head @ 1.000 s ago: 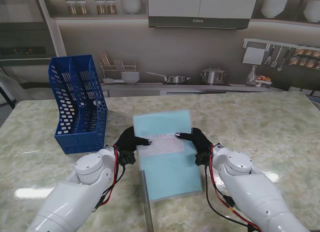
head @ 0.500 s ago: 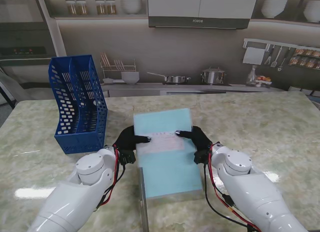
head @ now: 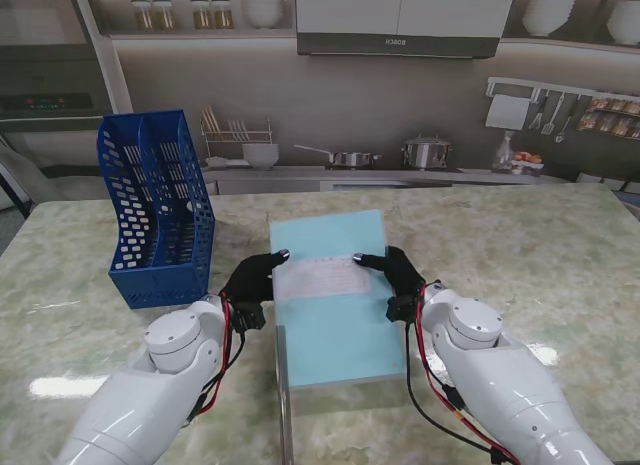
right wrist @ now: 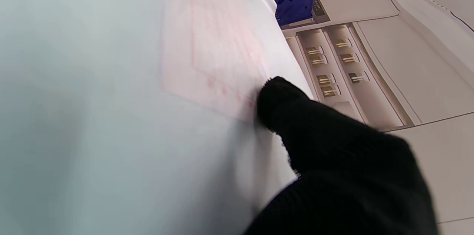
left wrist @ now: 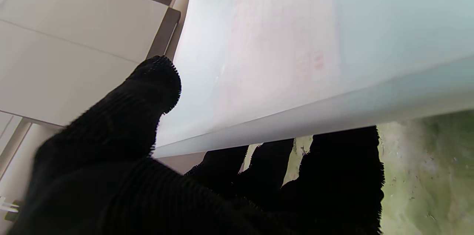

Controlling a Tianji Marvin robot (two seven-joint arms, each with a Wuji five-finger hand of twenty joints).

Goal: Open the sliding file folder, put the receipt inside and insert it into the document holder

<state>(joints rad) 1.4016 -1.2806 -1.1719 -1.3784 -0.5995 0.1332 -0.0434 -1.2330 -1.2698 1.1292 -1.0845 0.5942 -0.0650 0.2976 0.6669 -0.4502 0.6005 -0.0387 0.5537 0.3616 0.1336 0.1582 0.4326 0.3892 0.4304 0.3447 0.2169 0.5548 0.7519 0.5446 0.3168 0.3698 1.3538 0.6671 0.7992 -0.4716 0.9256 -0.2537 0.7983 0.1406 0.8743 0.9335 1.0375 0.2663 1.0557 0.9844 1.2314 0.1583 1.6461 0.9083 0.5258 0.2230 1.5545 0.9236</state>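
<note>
Translucent pale-blue plastic file folder, pinkish paper receipt inside, pinched in right hand, raised, left hand open at its left edge; next: carry leftward into blue perforated plastic document holder.

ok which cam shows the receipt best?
The stand view: the whole receipt shows against the light blue folder, between the left hand and right hand. Both wrist views show only a faint, blurred pink print at close range.
</note>
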